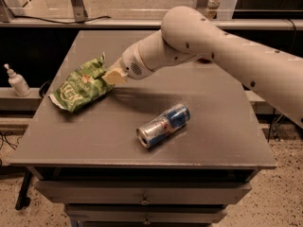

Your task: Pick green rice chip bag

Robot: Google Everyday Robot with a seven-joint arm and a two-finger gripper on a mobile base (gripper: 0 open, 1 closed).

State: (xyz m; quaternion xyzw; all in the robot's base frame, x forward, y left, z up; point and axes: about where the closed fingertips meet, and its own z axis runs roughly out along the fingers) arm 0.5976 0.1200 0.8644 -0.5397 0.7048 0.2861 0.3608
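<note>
The green rice chip bag (78, 86) is a crinkled light-green foil bag with white lettering, at the left of the grey table (218, 131). My gripper (112, 75), with cream fingers at the end of the white arm, is shut on the bag's right end. That end is raised off the table while the bag's lower left corner hangs near the surface. The arm reaches in from the upper right.
A silver-and-blue drink can (163, 126) lies on its side near the table's middle front. A small white pump bottle (18, 82) stands on a ledge off the table's left. Drawers sit under the table's front edge.
</note>
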